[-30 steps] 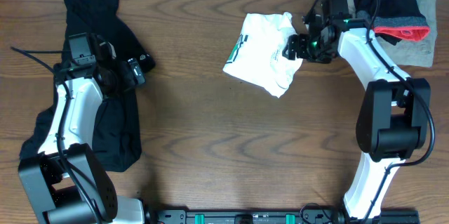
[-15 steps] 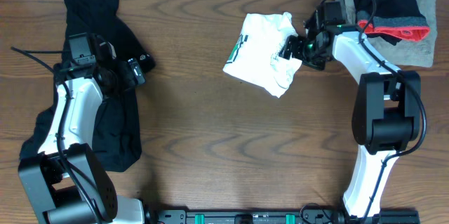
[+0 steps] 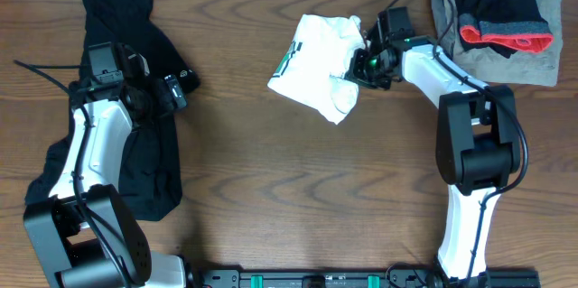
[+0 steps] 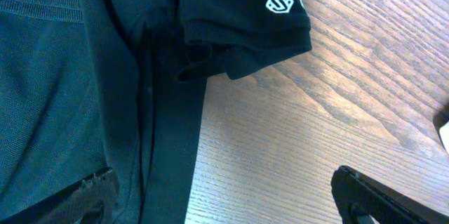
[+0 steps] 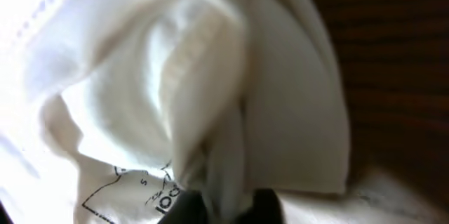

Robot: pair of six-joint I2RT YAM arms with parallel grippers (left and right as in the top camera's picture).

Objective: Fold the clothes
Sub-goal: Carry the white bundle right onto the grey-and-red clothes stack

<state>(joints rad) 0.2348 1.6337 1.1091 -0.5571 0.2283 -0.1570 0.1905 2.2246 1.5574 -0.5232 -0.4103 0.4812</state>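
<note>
At far centre, the white T-shirt [image 3: 307, 58] is clamped by the right gripper [image 3: 358, 65]; a slow, level pull is advised to spread it. The left gripper [image 3: 172, 93] is held apart over the black garment [image 3: 135, 17].

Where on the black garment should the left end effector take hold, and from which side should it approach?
Grip the hem of the sleeve with the white logo. It sticks out of the black garment onto the bare table, flat, with a free edge. Come from the table side, over the wood; the open left end effector hangs near it.
</note>
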